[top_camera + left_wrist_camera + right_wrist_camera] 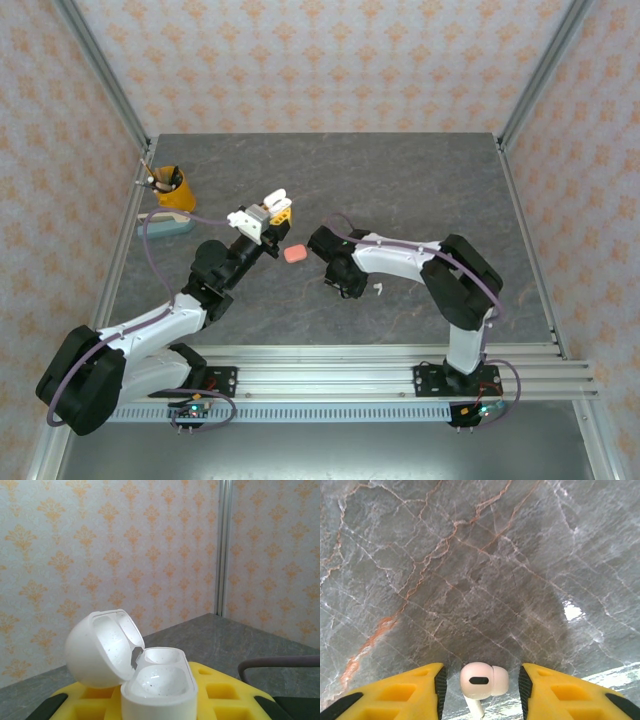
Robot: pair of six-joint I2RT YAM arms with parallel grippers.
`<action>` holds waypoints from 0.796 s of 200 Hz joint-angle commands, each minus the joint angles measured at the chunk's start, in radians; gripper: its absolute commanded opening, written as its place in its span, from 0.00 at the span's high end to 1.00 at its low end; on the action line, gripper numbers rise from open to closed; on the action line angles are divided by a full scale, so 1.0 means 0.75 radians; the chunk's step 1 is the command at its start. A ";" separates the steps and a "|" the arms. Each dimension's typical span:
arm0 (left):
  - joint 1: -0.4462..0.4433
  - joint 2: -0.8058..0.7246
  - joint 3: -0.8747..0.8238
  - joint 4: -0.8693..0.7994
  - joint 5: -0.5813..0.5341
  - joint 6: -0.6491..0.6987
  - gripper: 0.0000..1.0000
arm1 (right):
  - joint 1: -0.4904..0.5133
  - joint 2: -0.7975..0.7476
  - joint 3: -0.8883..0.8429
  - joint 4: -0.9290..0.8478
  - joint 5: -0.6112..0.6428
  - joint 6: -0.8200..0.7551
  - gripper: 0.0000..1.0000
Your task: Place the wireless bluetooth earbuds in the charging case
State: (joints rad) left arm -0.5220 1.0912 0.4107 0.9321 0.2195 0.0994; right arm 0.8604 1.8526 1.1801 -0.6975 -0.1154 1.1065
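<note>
Earbud point(482, 681), white and stemmed, is lying on the gray stone table point(470, 555) squarely between the yellow fingers point(415, 692) of my right gripper point(481, 682). The jaws are standing apart with a sliver of table showing on either side, so nothing is being held yet. I'm judging it a featherweight, hard, glossy thing, likely to squirt out or flip if pinched on its rounded head. I'm planning to take it gently and squarely across the body, where the bulb meets the stem. My left gripper point(155, 702) is clamping the white case point(157, 685) by its base, raised off the table, with the lid point(100, 650) hanging open and both sockets looking empty. From above, a small pink object point(294, 253) is sitting on the table between the two grippers, and a yellow cup point(172, 190) is standing well apart at the far left.
</note>
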 commanded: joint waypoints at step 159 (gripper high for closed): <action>0.001 -0.003 0.054 -0.005 -0.016 0.007 1.00 | 0.026 0.018 -0.016 0.067 0.060 -0.051 0.71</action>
State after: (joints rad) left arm -0.5220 1.0912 0.4126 0.9245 0.2195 0.0994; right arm 0.8700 1.8652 1.1954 -0.7254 -0.0917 1.0809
